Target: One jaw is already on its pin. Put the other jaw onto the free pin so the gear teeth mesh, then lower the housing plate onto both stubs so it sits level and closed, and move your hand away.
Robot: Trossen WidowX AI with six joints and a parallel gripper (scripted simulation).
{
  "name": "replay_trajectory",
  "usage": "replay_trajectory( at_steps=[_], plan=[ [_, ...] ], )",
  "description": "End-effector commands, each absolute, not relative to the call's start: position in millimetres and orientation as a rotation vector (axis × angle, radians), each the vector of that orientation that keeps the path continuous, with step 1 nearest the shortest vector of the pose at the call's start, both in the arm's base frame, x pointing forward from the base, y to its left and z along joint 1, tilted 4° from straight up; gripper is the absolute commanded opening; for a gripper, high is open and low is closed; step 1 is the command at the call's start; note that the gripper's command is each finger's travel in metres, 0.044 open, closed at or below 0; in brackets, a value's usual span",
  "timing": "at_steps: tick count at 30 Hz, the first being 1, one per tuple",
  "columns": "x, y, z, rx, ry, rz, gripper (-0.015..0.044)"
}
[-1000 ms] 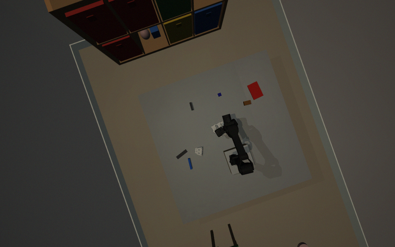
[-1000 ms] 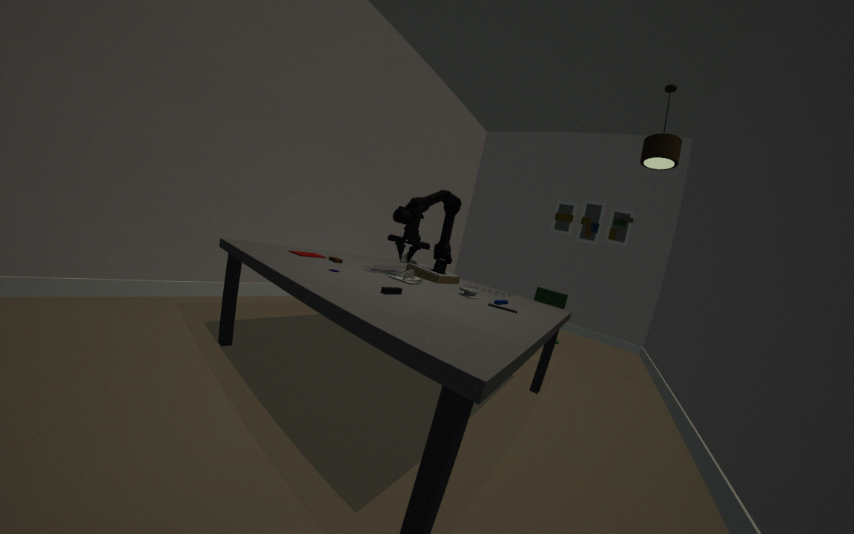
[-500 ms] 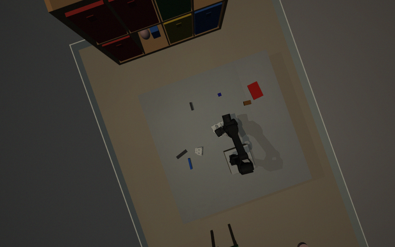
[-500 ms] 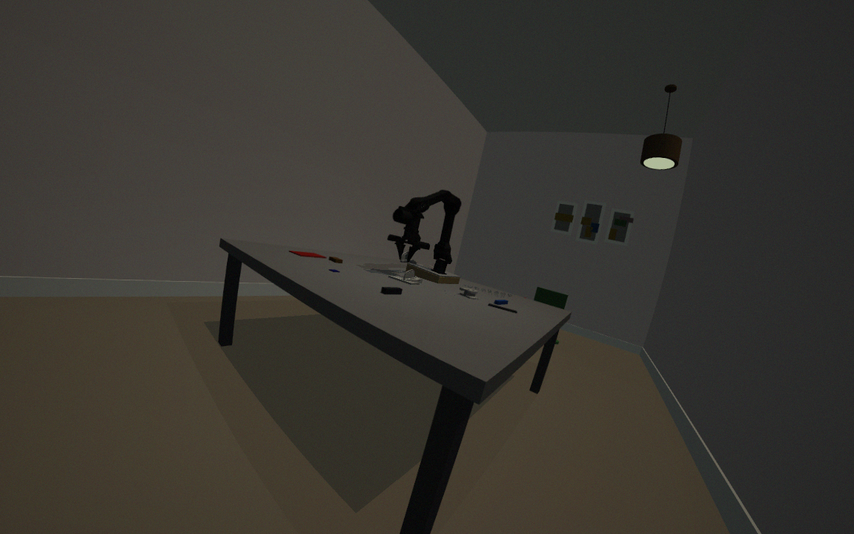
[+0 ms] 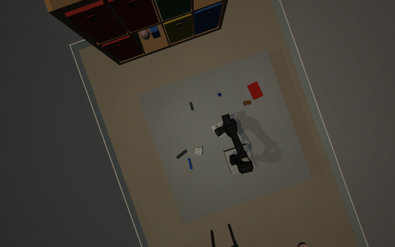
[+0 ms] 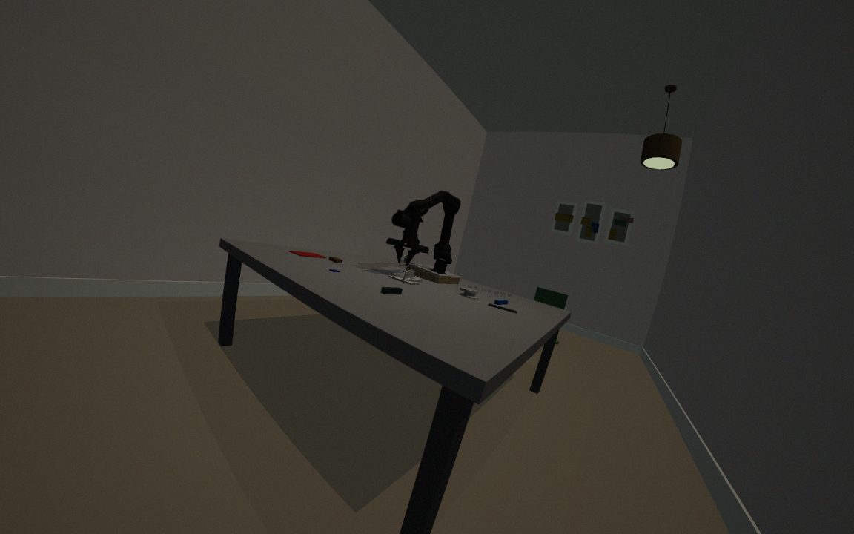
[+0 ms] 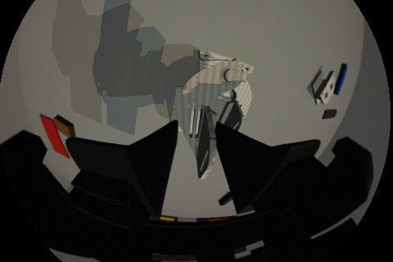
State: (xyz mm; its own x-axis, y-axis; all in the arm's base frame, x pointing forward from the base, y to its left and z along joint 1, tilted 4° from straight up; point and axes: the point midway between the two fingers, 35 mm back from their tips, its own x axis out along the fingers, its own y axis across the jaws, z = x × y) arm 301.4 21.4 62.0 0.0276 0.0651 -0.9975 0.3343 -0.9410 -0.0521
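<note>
The gripper [image 5: 222, 125] [image 6: 404, 263] [image 7: 196, 124] hangs above the table [image 5: 168, 122] [image 6: 443, 331] [image 7: 286, 29], its fingers partly apart and closed on a pale grey, ribbed jaw piece [image 7: 192, 98]. In the wrist view this piece reaches from between the fingertips up and slightly right, to a round boss near its far end. Beneath the gripper lies the pale base [image 5: 214, 126] [image 6: 405, 279] [image 7: 204, 55], part of it hidden by the held piece; whether the two touch, and how the teeth stand, I cannot tell. A pale plate with holes [image 5: 199, 150] [image 6: 469, 292] [image 7: 326, 88], which looks like the housing plate, lies off the base, down and left of the gripper from the top. Beyond it from the gripper are a blue bar [image 5: 190, 163] [image 6: 501, 302] [image 7: 341, 79] and a long dark bar [image 5: 181, 154] [image 6: 502, 308] [image 7: 329, 114]. Seen from the top, a short dark block [image 5: 191, 106] [image 6: 391, 290] [image 7: 224, 198] lies up and left of the gripper, a small blue square [image 5: 219, 94] [image 6: 333, 270] straight above it, and an orange-brown block [image 5: 247, 103] [image 6: 335, 259] [image 7: 65, 126] up and right, just beside a red rectangle [image 5: 255, 90] [image 6: 307, 254] [image 7: 55, 136].
</note>
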Motion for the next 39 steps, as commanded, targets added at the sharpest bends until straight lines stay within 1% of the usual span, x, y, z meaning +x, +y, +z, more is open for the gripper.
replay_trajectory(
  at_steps=[1,18,39],
  plan=[
    [301,22,55,2.098,0.42,-2.027,0.0134],
    [300,24,28,2.098,0.42,-2.028,0.0134],
    [300,24,24,2.102,0.415,-2.032,0.0134]
  ],
)
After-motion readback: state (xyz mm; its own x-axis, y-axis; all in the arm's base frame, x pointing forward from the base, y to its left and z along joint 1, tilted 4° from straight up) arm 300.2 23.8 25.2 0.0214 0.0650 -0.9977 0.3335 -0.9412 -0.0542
